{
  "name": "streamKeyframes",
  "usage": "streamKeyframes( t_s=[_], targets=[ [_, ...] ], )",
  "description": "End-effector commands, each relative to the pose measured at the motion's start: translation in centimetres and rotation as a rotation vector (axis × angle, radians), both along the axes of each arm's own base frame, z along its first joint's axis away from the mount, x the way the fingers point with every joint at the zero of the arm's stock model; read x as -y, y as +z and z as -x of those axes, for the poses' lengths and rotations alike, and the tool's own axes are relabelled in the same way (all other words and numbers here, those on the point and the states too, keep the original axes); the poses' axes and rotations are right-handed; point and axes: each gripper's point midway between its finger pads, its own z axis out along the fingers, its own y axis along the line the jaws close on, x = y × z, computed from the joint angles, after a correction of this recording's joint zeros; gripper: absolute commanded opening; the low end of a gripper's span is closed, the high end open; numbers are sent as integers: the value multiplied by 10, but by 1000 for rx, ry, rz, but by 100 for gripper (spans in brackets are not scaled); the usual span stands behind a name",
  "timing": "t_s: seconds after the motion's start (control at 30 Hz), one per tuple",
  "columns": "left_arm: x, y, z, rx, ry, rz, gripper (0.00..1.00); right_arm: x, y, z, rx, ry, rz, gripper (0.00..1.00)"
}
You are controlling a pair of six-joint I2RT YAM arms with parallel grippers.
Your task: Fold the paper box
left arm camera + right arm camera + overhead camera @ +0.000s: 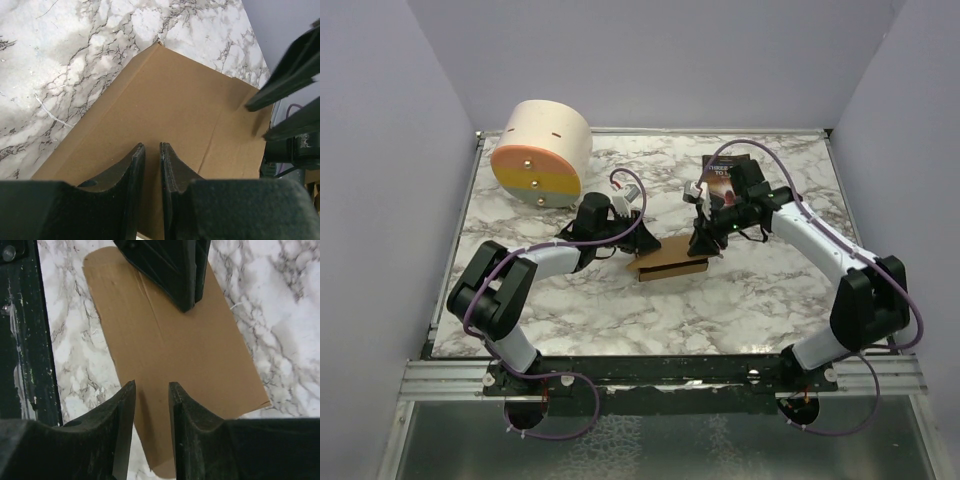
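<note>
A: Checking on the box (670, 262). Lies on the table (570, 300), well apart from the cylinder (542, 152), off to its right and nearer the arms.

B: Looks nearly done, at a guess. Shows as one broad brown panel with creases in both wrist views. Hints at a low raised edge along the near side from above. Walls standing, lid over them but not shut, no tabs tucked that can be seen.

A: So little left to fold?

B: Seems so: just the lid to press down and tuck.

A: And the left gripper (151, 146)?

B: Sits at the box end facing the cylinder, jaws nearly together with only a slit. Not nipping cardboard, just poised above it.

A: Now the right gripper (151, 385).

B: Hangs over the end away from the cylinder, jaws parted, holding nothing, only panel showing below.

A: Anything inside anything?

B: Cannot tell for the box, as the lid hides its inside. Cannot see into the cylinder past its orange-yellow face. Spotting the book (728, 172) too, beyond the box from the cylinder, lying loose on the marble.
</note>
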Motion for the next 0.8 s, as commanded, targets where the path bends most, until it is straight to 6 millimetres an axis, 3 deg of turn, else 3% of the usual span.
streamKeyframes(
  t_s=[0.0,0.27,0.4,0.57,0.77],
  targets=[
    [1,5,4,6,-15,19,21,-7,-12,-9,-84,-37,-15,30],
    [-1,-1,8,-7,-15,11,16,7,-65,-11,-152,-91,105,25],
    [-5,-11,14,-29,-12,-1,15,8,-81,-9,-189,-91,123,24],
    [-6,-11,17,-32,-9,1,15,1,-72,-5,-203,-56,76,25],
    [-4,10,9,1,19,32,19,-12,-43,1,-201,16,-29,28]
  ],
)
